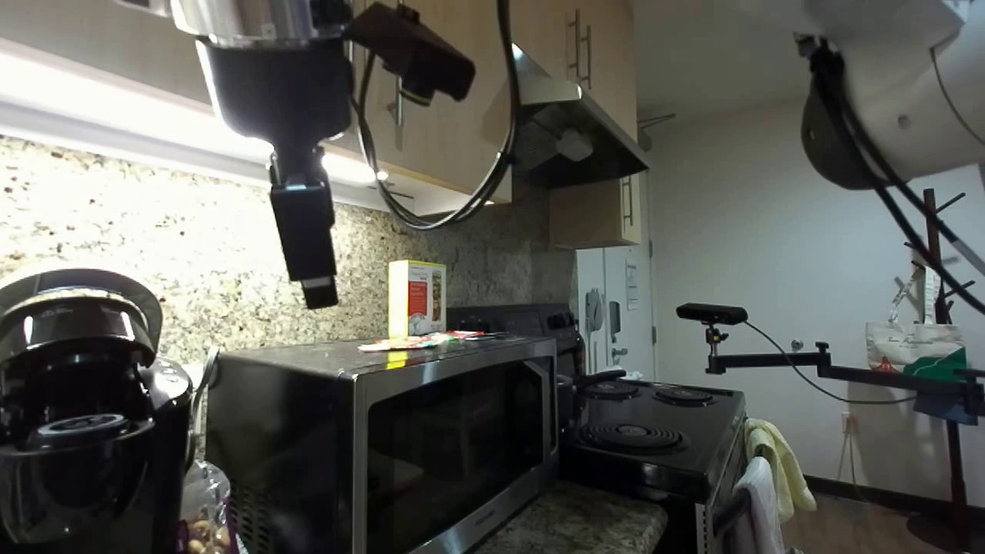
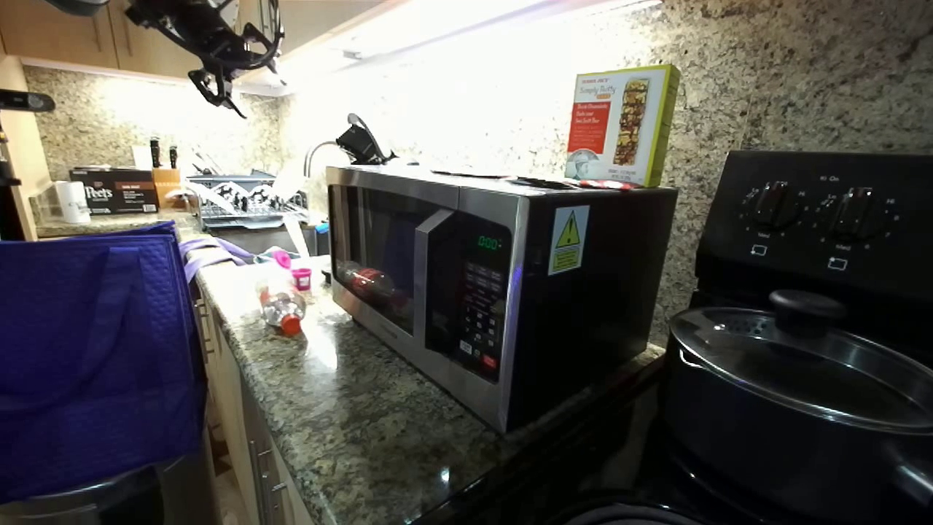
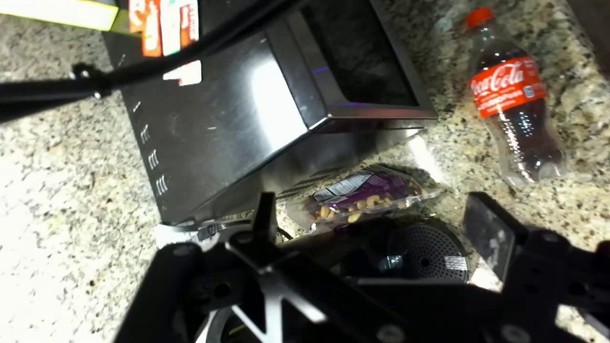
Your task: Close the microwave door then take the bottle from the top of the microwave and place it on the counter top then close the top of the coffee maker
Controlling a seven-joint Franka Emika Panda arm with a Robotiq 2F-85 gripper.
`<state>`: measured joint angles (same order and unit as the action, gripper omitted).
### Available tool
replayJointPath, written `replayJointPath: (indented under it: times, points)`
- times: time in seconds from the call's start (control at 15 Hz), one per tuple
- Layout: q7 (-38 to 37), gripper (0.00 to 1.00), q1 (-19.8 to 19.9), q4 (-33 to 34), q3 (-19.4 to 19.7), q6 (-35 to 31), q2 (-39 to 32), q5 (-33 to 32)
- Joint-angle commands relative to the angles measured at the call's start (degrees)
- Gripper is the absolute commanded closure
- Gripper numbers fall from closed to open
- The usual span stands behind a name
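With the bottle [image 3: 511,102] near the counter's [image 2: 364,408] front edge, the last step seems due: parted jaws must press down the coffee maker's [image 1: 65,492] raised lid [image 1: 77,332].

The microwave [image 1: 400,446] stands between coffee maker [image 1: 85,423] and stove [image 1: 677,415], with a box [image 1: 417,300] on top and the bottle [image 3: 514,102] on the counter [image 2: 335,415] in front.
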<state>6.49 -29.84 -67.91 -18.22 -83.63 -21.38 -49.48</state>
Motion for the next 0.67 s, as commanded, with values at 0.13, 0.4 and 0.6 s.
replayJointPath:
  times: [0.13,0.4,0.6]
  points:
    - [20.5,0.00,-5.1,20.0,1.1,-0.2,-14.0,-10.3]
    - [31.7,0.00,-7.1,27.1,1.9,-7.2,-19.0,-16.0]
    - [28.9,0.00,-8.3,24.5,5.3,-7.5,-17.8,-12.2]
